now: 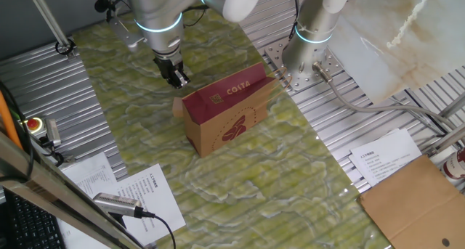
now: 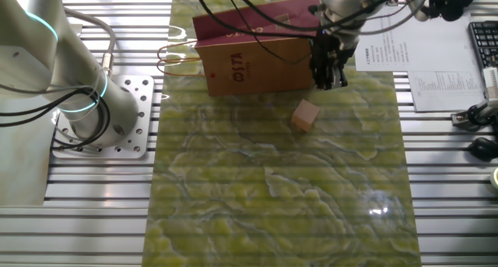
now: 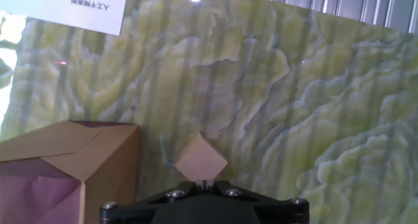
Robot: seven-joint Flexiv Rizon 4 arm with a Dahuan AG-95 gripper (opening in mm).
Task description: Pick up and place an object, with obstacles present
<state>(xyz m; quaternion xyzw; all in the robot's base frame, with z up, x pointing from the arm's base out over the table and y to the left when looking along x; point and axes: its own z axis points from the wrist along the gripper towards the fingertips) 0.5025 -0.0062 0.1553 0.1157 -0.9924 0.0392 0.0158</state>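
Note:
The small tan cube (image 2: 305, 115) lies on the green marbled mat (image 2: 272, 197), just behind the carton's end. It also shows in the hand view (image 3: 201, 160), corner toward me, right below the fingertips. The upright kraft carton (image 1: 225, 107) with the dark red top and COSTA lettering stands mid-mat; it also shows in the other fixed view (image 2: 257, 61) and at the hand view's lower left (image 3: 65, 165). My gripper (image 2: 330, 79) hangs above the cube, beside the carton's end, with its jaws together and empty. It also shows in one fixed view (image 1: 177, 77) and the hand view (image 3: 204, 183).
A second arm's base (image 2: 93, 111) stands on the slatted table beside the mat. Printed papers (image 1: 120, 187) lie by the mat's edge. A flat brown cardboard sheet (image 1: 421, 202) lies at the lower right. A keyboard (image 2: 484, 41) and cables sit at the lower left.

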